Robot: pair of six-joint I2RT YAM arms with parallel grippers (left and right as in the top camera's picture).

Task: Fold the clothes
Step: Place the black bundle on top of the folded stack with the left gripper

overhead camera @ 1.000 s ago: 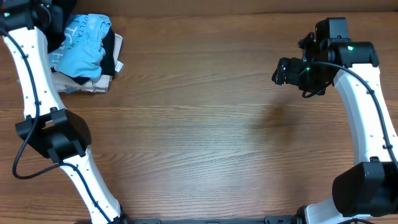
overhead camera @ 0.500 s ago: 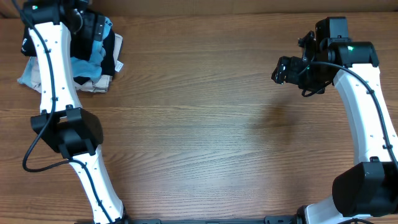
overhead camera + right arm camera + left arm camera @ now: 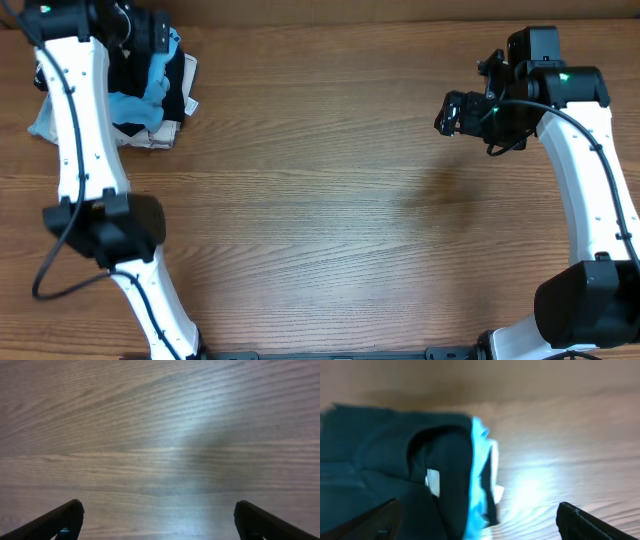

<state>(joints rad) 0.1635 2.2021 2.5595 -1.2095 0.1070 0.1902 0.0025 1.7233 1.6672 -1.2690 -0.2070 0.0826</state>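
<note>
Overhead: left end effector [image 3: 152, 32] now rightward

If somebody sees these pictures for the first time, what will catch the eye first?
The heap of clothes in the table's far left corner stands out first: light-blue cloth is mixed with black fabric, and the open left gripper is just above it. Across the table, the right gripper hangs open over bare wood, holding nothing.

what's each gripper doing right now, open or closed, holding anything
left gripper: open, holding nothing
right gripper: open, holding nothing
</note>
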